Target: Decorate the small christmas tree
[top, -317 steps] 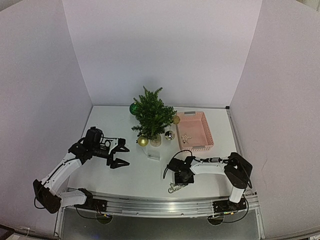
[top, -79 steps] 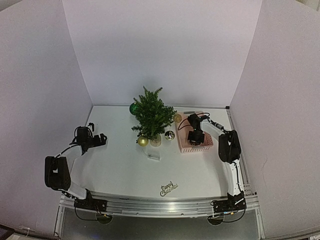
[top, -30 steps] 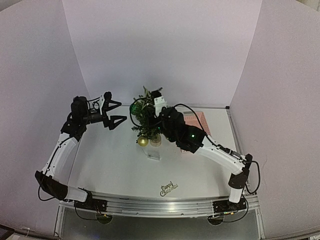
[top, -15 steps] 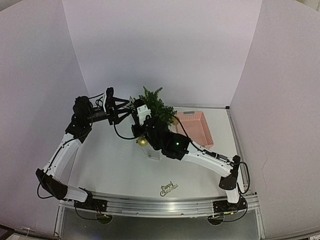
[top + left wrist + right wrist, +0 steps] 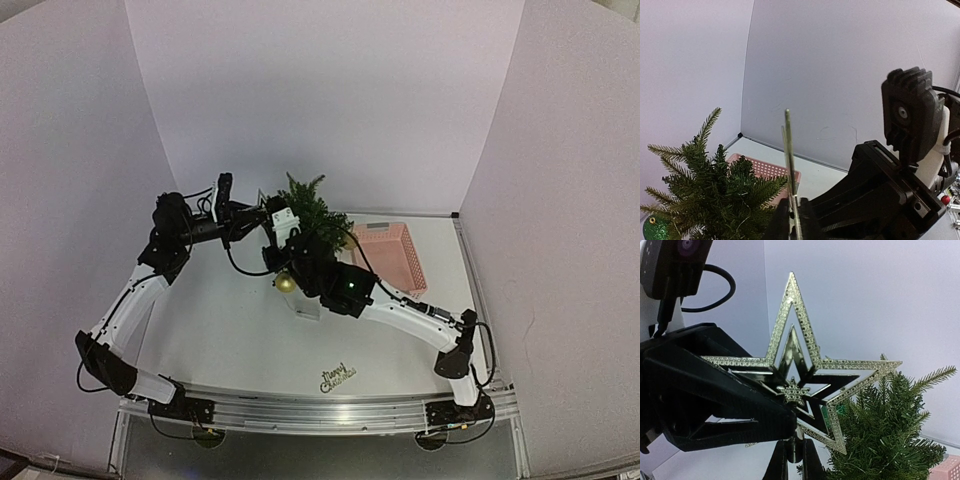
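A gold glitter star [image 5: 801,365] hangs in the air just left of the small christmas tree [image 5: 310,217]. My right gripper [image 5: 793,459] is shut on the star's lower stem from below. My left gripper [image 5: 792,219] reaches in from the left, and its black fingers [image 5: 740,405] are closed on the star's flat faces. In the left wrist view the star [image 5: 788,160] shows edge-on between the jaws. From the top view the left gripper [image 5: 252,214] meets the right wrist [image 5: 285,224] beside the tree; the star is mostly hidden there.
A pink basket [image 5: 388,256] lies right of the tree. A gold ball [image 5: 286,283] and a green ball [image 5: 655,227] hang on the tree. A clear piece [image 5: 307,308] lies in front of it. A "Merry Christmas" sign [image 5: 338,377] lies near the front edge.
The right arm carried the star from the basket to the tree's left side. The left gripper swung right to it and closed from wide open onto the star.
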`<act>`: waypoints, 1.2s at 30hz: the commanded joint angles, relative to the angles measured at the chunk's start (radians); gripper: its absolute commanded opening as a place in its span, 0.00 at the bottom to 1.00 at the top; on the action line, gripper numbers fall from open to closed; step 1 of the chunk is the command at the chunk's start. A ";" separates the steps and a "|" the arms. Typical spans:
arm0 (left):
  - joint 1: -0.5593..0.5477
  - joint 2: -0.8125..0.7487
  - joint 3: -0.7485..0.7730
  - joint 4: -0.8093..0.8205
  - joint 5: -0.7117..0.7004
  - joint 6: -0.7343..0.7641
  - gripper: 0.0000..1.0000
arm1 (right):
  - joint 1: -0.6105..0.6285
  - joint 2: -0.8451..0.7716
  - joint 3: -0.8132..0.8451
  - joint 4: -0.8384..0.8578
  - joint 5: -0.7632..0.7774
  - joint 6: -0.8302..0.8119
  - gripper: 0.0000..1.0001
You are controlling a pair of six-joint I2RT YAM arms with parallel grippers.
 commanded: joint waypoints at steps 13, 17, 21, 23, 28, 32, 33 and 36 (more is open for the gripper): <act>0.074 0.119 0.145 0.222 -0.001 -0.102 0.00 | -0.112 -0.225 -0.097 -0.079 -0.285 -0.096 0.81; 0.069 0.244 0.274 0.255 0.040 -0.141 0.00 | -0.265 -0.375 -0.256 -0.111 -0.396 0.100 0.86; 0.053 0.365 0.431 0.143 0.043 -0.088 0.00 | -0.353 -0.428 -0.327 -0.158 -0.431 0.191 0.87; 0.043 0.414 0.503 0.098 0.039 -0.053 0.00 | -0.392 -0.426 -0.331 -0.187 -0.468 0.226 0.87; -0.013 0.459 0.560 0.048 0.034 0.074 0.00 | -0.438 -0.409 -0.347 -0.199 -0.504 0.264 0.87; -0.035 0.502 0.588 0.022 0.049 0.099 0.00 | -0.467 -0.398 -0.361 -0.199 -0.533 0.280 0.87; -0.041 0.513 0.602 -0.001 0.044 0.111 0.00 | -0.473 -0.399 -0.368 -0.198 -0.535 0.279 0.87; -0.053 0.554 0.662 -0.083 0.020 0.155 0.00 | -0.485 -0.408 -0.389 -0.198 -0.530 0.283 0.87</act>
